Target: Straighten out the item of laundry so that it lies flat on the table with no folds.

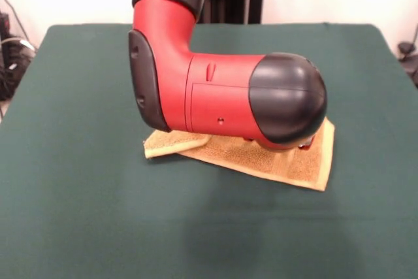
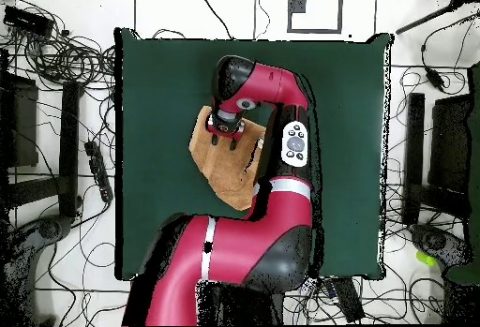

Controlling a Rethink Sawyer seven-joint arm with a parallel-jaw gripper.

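The golden-orange towel [image 1: 274,160] lies near the middle of the dark green table [image 1: 78,194]. It is skewed, and its left corner [image 1: 171,142] looks folded over or raised. In the overhead view the towel [image 2: 225,166] is a slanted rectangle, partly covered by the arm. My gripper [image 2: 225,128] is down at the towel's far end, under the red and black wrist. In the front view the wrist [image 1: 261,99] hides nearly all of the gripper and the towel's middle. The overhead view shows the gripper standing open and tilted.
The red arm [image 2: 281,201] reaches from its base at the overhead picture's bottom across the towel's right side. Cables and dark equipment [image 2: 56,155] lie on the floor round the table. Green cloth surrounds the towel on all sides.
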